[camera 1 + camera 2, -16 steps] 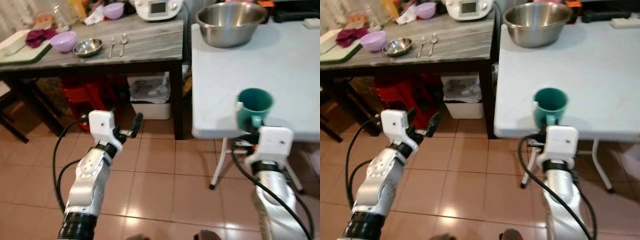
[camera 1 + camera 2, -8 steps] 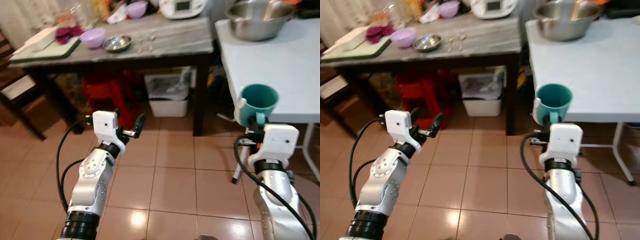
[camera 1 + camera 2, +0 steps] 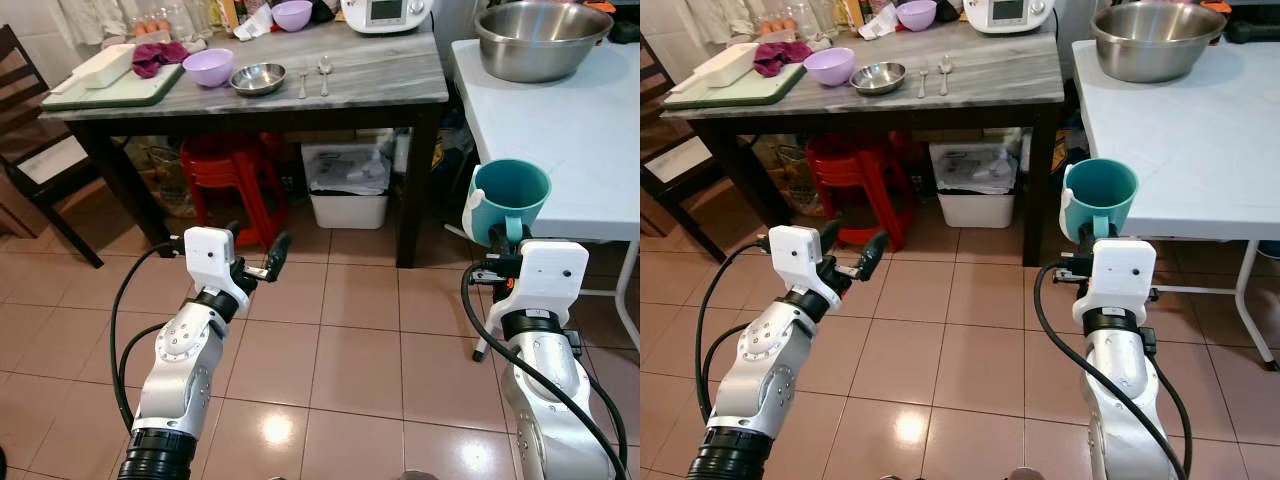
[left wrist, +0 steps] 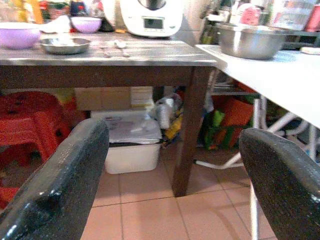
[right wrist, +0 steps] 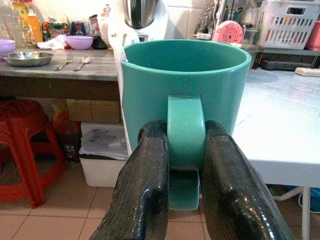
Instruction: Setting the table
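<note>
Right gripper (image 5: 186, 165) pinches teal mug (image 3: 510, 200) by handle, could swing and slip; left gripper (image 3: 255, 262) open, empty

Teal mug (image 3: 510, 198) upright, empty inside, handle facing the robot, clamped by its handle in the right gripper (image 5: 186, 165), held in the air just before the near edge of the white desk (image 3: 560, 130). On the grey wooden desk (image 3: 380, 75): lilac bowl (image 3: 208, 67), small steel bowl (image 3: 258, 78), fork (image 3: 302, 83) and spoon (image 3: 324, 72) side by side.
</note>
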Available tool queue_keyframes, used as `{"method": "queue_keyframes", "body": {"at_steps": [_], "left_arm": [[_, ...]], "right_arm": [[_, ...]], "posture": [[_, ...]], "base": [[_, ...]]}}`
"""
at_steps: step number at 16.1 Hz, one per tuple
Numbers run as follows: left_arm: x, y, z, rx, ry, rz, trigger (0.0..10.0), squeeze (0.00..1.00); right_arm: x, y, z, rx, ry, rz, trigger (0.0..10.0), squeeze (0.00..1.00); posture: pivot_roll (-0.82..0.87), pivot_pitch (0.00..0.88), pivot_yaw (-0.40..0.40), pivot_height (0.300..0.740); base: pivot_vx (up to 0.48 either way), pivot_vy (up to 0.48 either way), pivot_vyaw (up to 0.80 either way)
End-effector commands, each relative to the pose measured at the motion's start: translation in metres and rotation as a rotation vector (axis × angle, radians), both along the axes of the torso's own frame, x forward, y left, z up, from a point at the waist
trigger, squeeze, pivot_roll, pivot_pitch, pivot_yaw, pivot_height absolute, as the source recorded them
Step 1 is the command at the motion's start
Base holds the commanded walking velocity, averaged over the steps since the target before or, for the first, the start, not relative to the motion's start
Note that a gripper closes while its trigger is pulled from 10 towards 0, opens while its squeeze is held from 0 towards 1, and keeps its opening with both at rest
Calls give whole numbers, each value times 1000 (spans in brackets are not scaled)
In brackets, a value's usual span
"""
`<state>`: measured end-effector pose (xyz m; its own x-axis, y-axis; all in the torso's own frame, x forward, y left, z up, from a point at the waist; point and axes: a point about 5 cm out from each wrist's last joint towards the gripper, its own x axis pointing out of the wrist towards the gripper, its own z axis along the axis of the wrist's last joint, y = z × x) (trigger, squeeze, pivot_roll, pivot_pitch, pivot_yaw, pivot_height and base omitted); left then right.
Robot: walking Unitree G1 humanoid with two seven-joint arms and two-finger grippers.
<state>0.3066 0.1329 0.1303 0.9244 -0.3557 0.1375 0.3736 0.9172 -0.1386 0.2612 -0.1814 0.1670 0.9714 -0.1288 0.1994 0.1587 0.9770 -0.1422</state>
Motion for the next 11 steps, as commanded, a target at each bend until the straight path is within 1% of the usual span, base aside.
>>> {"method": "queue_keyframes", "body": {"at_steps": [1, 4, 11], "left_arm": [[-2, 1, 3, -3, -17, -7, 10000, 0], [-3, -3, 3, -14, -18, -25, 10000, 0], [-3, -6, 3, -22, -17, -47, 10000, 0]], "right_arm": [[2, 3, 6, -12, -25, 21, 10000, 0], [3, 3, 7, -18, -27, 29, 10000, 0], [3, 4, 7, -26, -28, 35, 10000, 0]], "posture": [[-197, 114, 113, 740], [-201, 115, 114, 740], [-207, 116, 114, 740]], "base": [[472, 0, 0], [472, 0, 0], [470, 0, 0]]}}
